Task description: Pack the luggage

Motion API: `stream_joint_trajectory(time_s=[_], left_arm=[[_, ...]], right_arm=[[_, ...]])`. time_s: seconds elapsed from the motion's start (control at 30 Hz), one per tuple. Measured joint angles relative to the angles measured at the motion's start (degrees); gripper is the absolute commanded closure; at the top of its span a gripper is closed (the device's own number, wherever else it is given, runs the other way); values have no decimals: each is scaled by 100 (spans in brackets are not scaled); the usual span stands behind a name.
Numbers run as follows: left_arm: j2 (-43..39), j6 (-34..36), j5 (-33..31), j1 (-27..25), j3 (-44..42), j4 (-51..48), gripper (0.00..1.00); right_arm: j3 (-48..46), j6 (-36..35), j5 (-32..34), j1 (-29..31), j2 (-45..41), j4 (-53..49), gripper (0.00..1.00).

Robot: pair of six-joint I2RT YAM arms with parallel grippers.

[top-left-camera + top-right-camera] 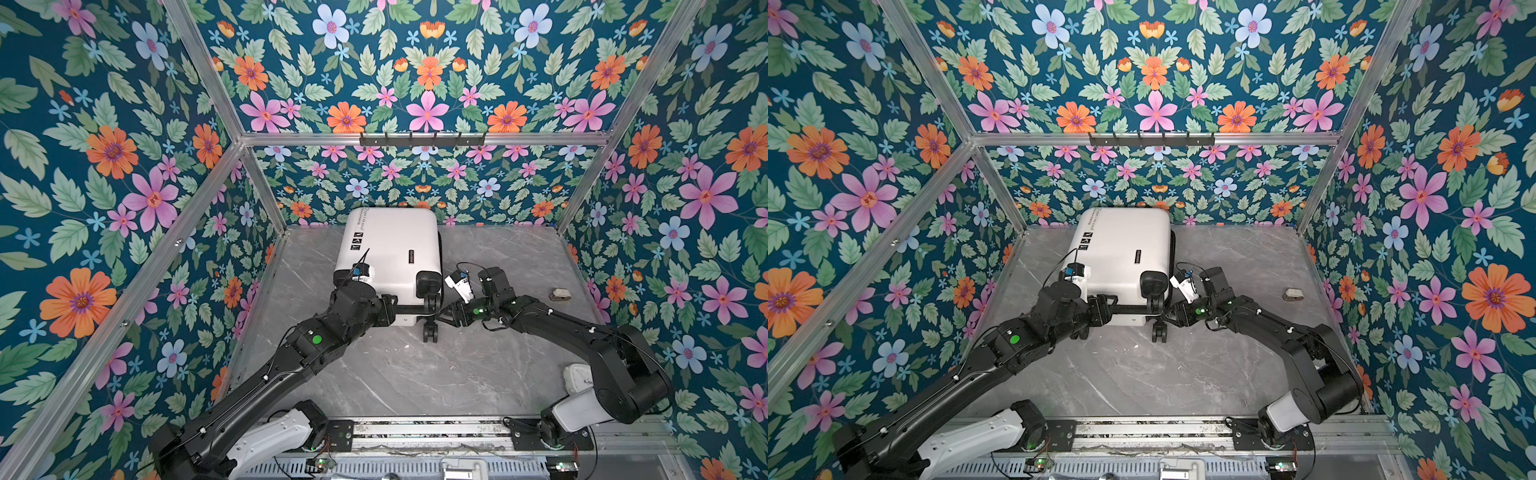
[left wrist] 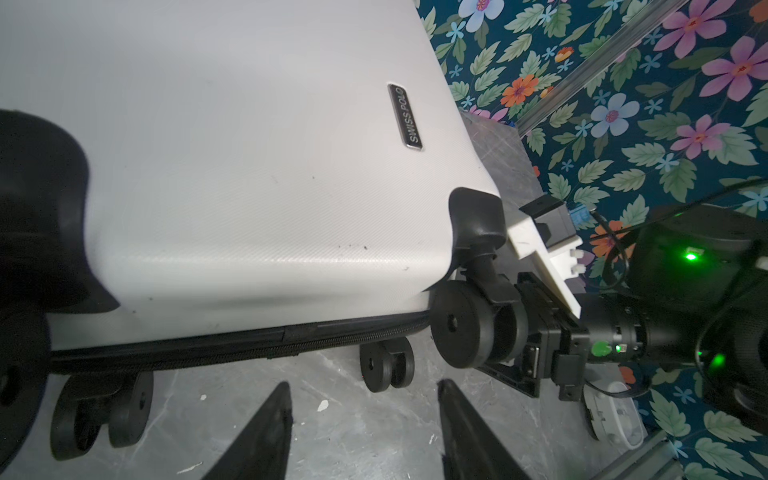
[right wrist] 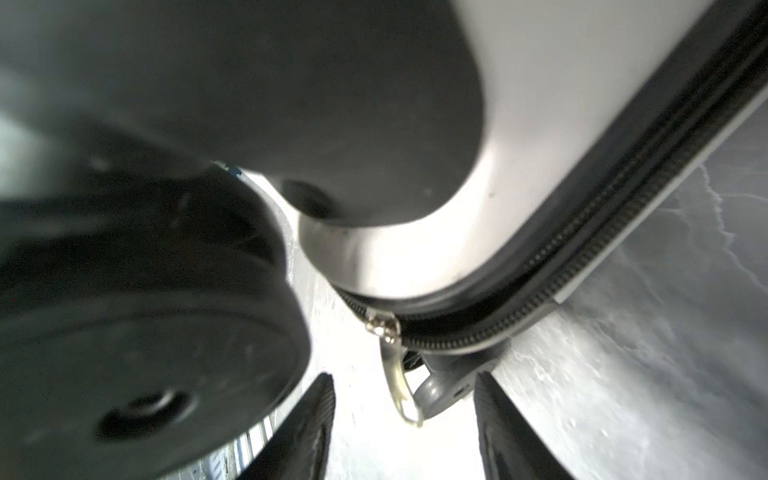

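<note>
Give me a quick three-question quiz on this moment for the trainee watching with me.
1. True or false: the luggage stands upright on its wheels.
2. Which part hangs just ahead of the open right gripper? A) a carry handle B) the zipper pull C) the brand plate
3. Fill in: the open left gripper holds ____.
Key: 1 false, it lies flat on the table; 2 B; 3 nothing.
</note>
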Motion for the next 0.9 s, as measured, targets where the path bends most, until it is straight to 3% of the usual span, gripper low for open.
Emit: stream_joint_trajectory(time_s=[0.4, 0.6, 0.73, 0.9], left_arm=[[177, -85, -63, -140, 4, 236, 42], [199, -103, -63, -186, 4, 269, 41], [254, -129, -57, -247, 4, 363, 37], [426, -258, -72, -535, 111, 411, 27]], right_arm=[[160, 151, -136, 48, 328, 92, 61], [129, 299, -129, 59, 356, 190, 74], [125, 409, -136, 63, 337, 181, 90], [105, 542, -304, 83, 271, 227, 98]])
